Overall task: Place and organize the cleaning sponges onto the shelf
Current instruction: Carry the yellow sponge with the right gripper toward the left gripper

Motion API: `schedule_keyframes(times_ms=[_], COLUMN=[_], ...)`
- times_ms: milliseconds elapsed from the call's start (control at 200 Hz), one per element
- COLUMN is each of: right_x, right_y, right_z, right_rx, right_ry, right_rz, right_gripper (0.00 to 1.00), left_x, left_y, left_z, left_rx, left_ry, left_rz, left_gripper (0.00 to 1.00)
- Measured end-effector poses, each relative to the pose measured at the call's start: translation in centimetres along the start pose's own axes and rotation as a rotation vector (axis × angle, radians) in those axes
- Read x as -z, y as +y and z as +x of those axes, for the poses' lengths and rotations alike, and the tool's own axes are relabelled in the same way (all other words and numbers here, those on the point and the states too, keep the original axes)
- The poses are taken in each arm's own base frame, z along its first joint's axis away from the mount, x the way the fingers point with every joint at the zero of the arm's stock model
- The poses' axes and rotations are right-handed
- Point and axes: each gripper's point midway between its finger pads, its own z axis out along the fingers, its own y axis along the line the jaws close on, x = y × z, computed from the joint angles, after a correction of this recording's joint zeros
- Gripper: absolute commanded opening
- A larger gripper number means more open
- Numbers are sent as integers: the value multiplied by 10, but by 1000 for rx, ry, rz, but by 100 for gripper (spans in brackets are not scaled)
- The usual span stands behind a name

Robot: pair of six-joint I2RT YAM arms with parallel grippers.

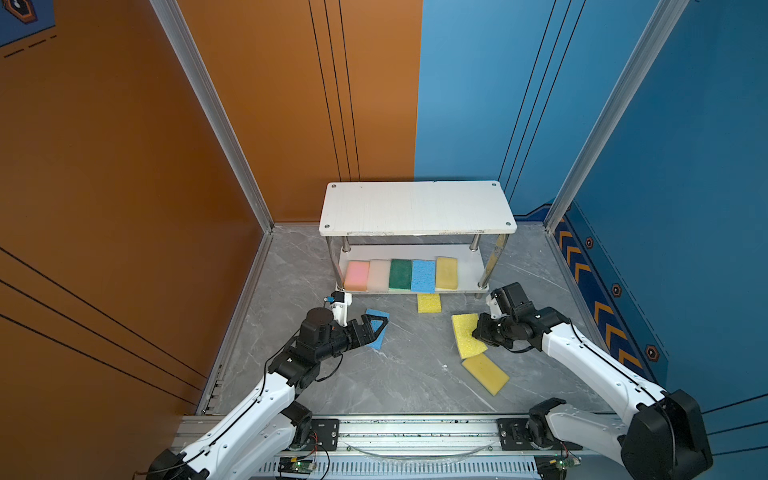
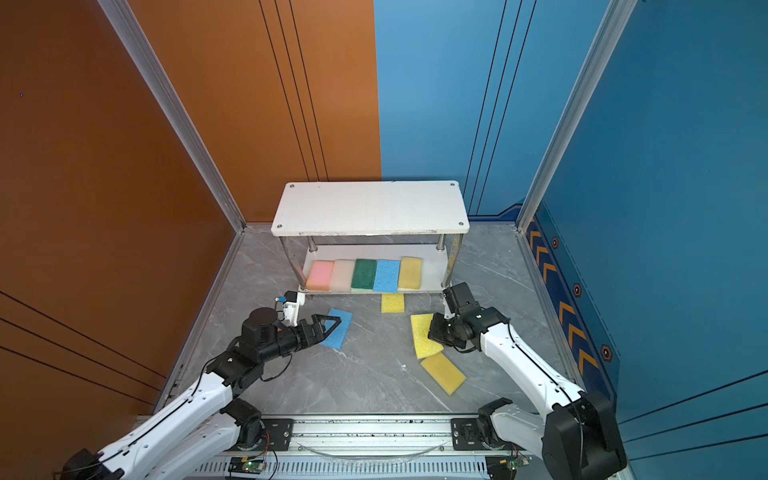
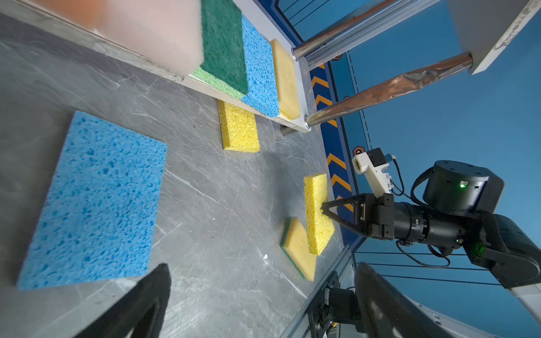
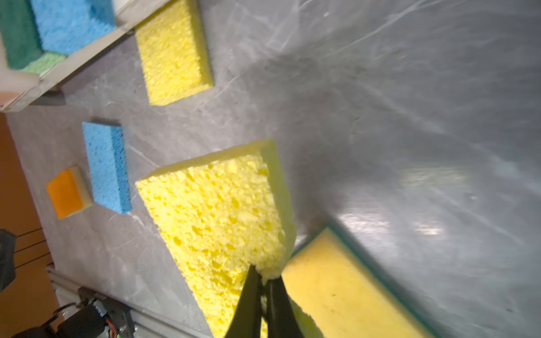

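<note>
Sponges lie side by side on the lower board (image 1: 469, 266) of the shelf (image 1: 415, 208), which stands at 12 o'clock on the grey floor (image 1: 374, 386). Running from the 9 o'clock end to the 3 o'clock end, they are a pink sponge (image 1: 356, 275), an off-white sponge (image 1: 379, 274), a dark green sponge (image 1: 400, 274), a blue shelf sponge (image 1: 423, 275) and a pale yellow sponge (image 1: 446, 272). The rest are on the floor, except the one held up in the right gripper. At 12 o'clock a small yellow sponge (image 1: 429, 302) lies partly under the shelf's front edge. At 9 o'clock a blue floor sponge (image 1: 378, 341) lies flat, and the left gripper (image 1: 384, 322) hovers over it with its jaws spread wide and nothing between them. The right wrist view shows an orange sponge (image 4: 66, 193) just beside that blue one; the left arm hides it in both top views. At 3 o'clock the right gripper (image 1: 477, 332) has its jaws clamped tight on one long edge of a bright yellow sponge (image 1: 463, 336), squeezing the foam thin there. This sponge hangs tilted rather than flat. At 4 o'clock a green-backed yellow sponge (image 1: 485, 374) lies flat with its yellow face up, one corner just beside the low end of the gripped sponge. Whether the two touch cannot be told.
</note>
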Motion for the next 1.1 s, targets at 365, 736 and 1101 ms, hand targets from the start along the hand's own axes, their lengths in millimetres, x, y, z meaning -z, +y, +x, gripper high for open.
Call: schedule_keyframes(times_ms=[365, 736, 1101], right_x=[-22, -25, -19], right_y=[134, 193, 197], right_z=[25, 39, 39], right_rx=[144, 206, 198], right_ry=[106, 146, 146], right_rz=[-231, -362, -382], right_gripper=[6, 7, 57], left_x=[-13, -7, -1], left_y=[-31, -43, -35], left_z=[12, 5, -13], left_rx=[-33, -27, 15], left_ry=[23, -18, -77], left_rz=[133, 172, 154], left_gripper=[96, 56, 2])
